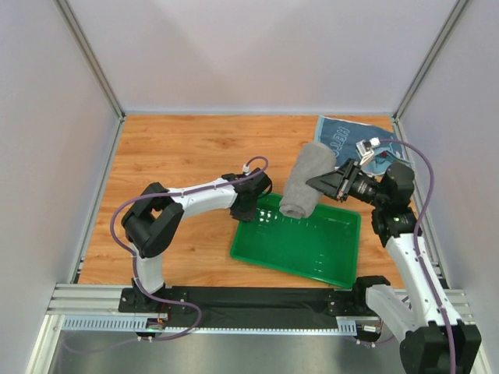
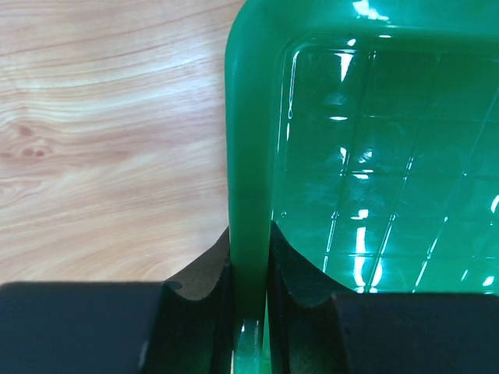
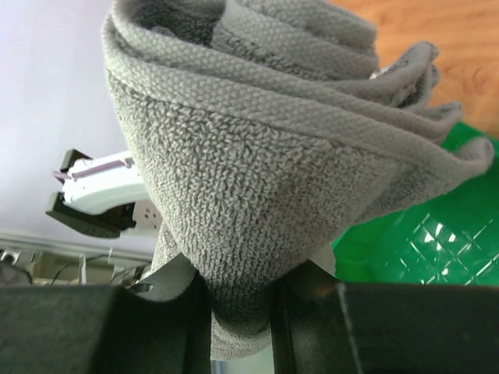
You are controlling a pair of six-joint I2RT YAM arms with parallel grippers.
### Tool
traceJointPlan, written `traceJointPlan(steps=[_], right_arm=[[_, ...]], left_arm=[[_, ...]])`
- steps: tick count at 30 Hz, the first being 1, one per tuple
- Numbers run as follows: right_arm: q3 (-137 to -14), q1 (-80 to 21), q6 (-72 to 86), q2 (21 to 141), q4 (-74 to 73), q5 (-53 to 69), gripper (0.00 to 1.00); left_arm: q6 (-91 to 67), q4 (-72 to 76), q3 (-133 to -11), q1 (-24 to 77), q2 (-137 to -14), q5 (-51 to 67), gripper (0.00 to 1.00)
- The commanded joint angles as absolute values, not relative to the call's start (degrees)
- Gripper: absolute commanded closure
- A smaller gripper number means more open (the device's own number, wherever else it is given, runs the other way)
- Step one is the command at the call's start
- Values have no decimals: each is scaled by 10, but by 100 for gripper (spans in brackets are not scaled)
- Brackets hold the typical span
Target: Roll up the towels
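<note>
On your left, the left arm (image 1: pixel 195 196) reaches from its base across the wooden counter (image 1: pixel 187 148) toward the middle, and your left claw (image 1: pixel 251 204) meets the far left corner of the green tray (image 1: pixel 312 249). In the left wrist view its two dark fingers (image 2: pixel 204 290) stand one on each side of the tray's upright rim. The outer finger is over the bare wood and the inner one over the glossy, gridded floor. Both press against the plastic, so this claw is pinching the rim. The tray sits askew on the counter, near the front edge and a little right of centre. Moving right, the grey towel (image 1: pixel 302 181) is held in the air as a thick roll. Its lower end is over the tray's far edge and its upper end tilts away toward the back wall; you cannot tell whether the lower end touches the rim. Your right claw (image 1: pixel 318 181) takes the roll from the right side, about midway along its length. The right wrist view shows its fingers (image 3: pixel 308 312) pressed onto a bunched fold of the cloth, with the wound layers curling above them and the tray below to the right. Farthest right, the light blue towel (image 1: pixel 343 134) lies spread on the counter in the far right corner. Its white lettering is facing up, and its near part is hidden behind the right claw and wrist.
</note>
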State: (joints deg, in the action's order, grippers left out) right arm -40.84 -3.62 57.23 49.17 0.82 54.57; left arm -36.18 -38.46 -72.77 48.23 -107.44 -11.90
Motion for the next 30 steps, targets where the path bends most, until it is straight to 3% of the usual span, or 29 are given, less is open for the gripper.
traceJointPlan(steps=[1, 10, 11, 15, 23, 27, 30], right_arm=[[-370, -63, 625, 516, 199, 612, 100], [-253, -187, 610, 612, 337, 548, 100], [-249, -207, 607, 631, 372, 548, 100], [-235, -243, 616, 725, 472, 534, 100], [-234, -266, 700, 952, 733, 529, 100], [-229, -276, 680, 1000, 743, 511, 100], [-224, -286, 616, 1003, 669, 478, 100]], left_arm=[[-310, -381, -713, 465, -1045, -94, 82], [-317, -403, -750, 442, -1027, -41, 71], [-316, -406, -751, 440, -1025, -39, 64], [-315, -423, -763, 433, -1010, -25, 54], [-317, -473, -769, 389, -962, -43, 53], [-317, -471, -739, 370, -945, -31, 54], [-323, -470, -723, 364, -926, -31, 55]])
